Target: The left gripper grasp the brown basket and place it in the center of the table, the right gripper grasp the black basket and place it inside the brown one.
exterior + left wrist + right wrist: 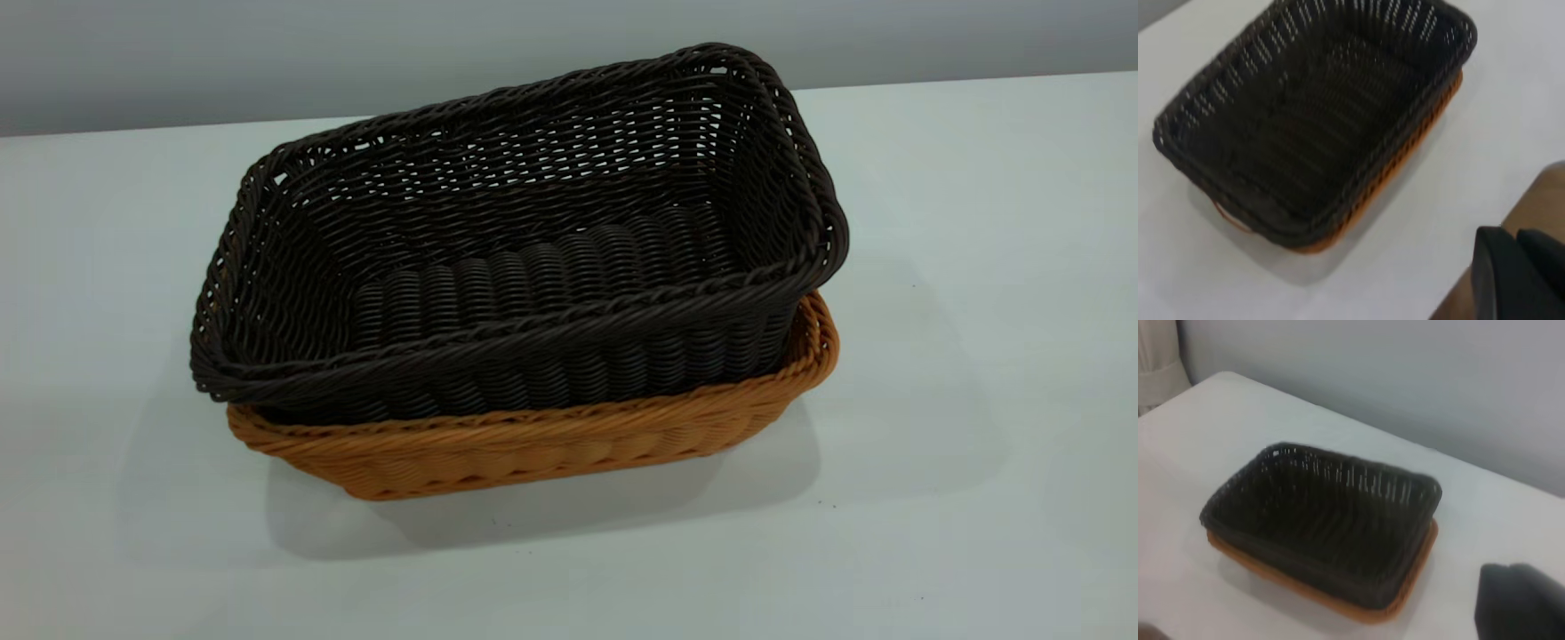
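Observation:
The black basket (533,267) sits nested inside the brown basket (533,444), both upright in the middle of the white table (978,356). Only the brown basket's rim and lower wall show below the dark one. Neither gripper appears in the exterior view. In the left wrist view my left gripper (1515,233) hangs well back from the black basket (1318,113) and the brown basket (1361,203), fingers nearly together and most likely holding something. In the right wrist view my right gripper (1509,568) is likewise apart from the black basket (1325,513) and brown basket (1421,560), shut and holding nothing.
A grey wall (267,53) runs behind the table's far edge. A brown surface (1538,193) lies past the table's edge beside my left gripper. A pale curtain (1158,360) hangs off one table corner. White tabletop surrounds the baskets on all sides.

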Robot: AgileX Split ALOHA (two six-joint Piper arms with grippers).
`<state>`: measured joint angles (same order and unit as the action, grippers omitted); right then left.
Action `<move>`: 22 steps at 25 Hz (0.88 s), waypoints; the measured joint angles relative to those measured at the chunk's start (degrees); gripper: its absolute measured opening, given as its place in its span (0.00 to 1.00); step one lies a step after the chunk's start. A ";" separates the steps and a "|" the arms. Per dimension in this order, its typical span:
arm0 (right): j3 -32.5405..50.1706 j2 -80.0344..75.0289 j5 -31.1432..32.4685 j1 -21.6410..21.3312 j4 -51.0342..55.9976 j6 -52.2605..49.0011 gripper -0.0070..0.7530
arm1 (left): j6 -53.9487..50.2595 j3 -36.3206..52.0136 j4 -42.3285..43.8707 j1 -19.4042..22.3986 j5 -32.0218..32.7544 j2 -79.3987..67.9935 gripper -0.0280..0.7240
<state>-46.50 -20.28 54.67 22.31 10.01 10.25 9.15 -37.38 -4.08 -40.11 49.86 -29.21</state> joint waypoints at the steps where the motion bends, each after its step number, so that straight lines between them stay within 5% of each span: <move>1: 2.89 2.91 -0.27 0.00 0.00 -0.12 0.01 | -0.04 0.95 0.00 0.00 0.13 1.16 0.12; 7: 16.61 15.88 1.80 0.00 -0.37 -5.07 0.01 | -0.04 3.32 0.00 0.00 3.56 3.97 0.12; 11: 18.30 19.61 7.33 0.00 -0.75 -5.12 0.01 | -0.04 3.32 0.05 0.00 6.12 3.97 0.12; 22: 18.76 19.83 5.84 0.00 -2.36 -5.04 0.01 | -1.39 10.20 -2.82 0.00 7.45 6.05 0.12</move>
<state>-27.73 -0.45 60.51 22.31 7.66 5.21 7.77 -27.18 -6.89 -40.11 57.30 -23.16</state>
